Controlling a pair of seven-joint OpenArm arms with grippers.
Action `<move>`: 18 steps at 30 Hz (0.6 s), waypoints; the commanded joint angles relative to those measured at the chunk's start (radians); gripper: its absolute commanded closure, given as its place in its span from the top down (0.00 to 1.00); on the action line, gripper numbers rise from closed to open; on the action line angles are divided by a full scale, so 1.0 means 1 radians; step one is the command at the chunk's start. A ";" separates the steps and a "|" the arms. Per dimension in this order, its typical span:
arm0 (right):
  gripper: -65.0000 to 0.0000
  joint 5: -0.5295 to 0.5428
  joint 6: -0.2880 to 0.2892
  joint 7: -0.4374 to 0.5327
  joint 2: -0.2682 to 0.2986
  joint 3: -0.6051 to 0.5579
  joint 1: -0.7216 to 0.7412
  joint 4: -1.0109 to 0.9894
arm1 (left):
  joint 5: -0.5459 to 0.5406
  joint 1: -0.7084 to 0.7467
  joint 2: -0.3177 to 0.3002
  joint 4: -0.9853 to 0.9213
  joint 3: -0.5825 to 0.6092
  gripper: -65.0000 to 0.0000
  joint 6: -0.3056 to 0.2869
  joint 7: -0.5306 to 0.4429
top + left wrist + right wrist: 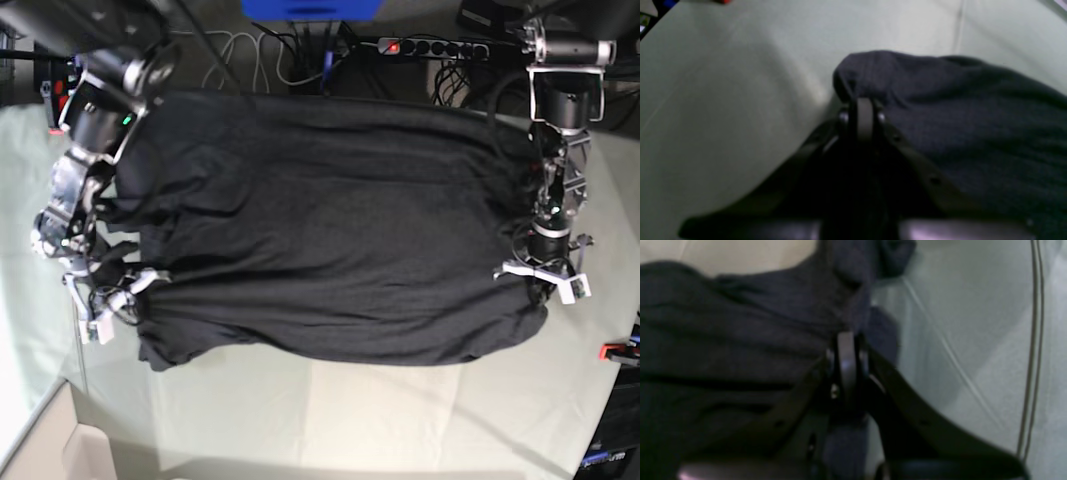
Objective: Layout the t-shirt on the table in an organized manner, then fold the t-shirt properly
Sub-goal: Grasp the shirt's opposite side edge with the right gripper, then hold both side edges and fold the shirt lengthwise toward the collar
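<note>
The charcoal-black t-shirt (320,230) lies stretched wide between my two grippers on the table (330,420), plain side showing, its lower edge curved. My left gripper (535,285) is at the shirt's right edge in the base view. In the left wrist view the left gripper (864,100) is shut on a bunched corner of the t-shirt (957,116). My right gripper (125,290) is at the shirt's left edge. In the right wrist view the right gripper (848,336) is shut on a fold of the t-shirt (740,340). The rainbow print is hidden.
A red clamp (612,350) sits at the table's right edge. A power strip (430,46), cables and a blue box (310,8) lie beyond the far edge. A seam line (1035,340) runs down the pale cloth.
</note>
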 commanded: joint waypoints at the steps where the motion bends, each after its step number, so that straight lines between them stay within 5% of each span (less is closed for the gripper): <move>1: 0.00 0.017 0.017 0.017 0.007 -0.002 0.014 0.042 | -0.005 -0.021 -0.015 0.016 -0.004 0.00 -0.003 -0.029; 18: 0.00 0.018 0.017 -0.029 -0.047 0.001 -0.219 0.308 | -0.006 0.074 -0.006 0.120 -0.106 0.00 -0.007 -0.032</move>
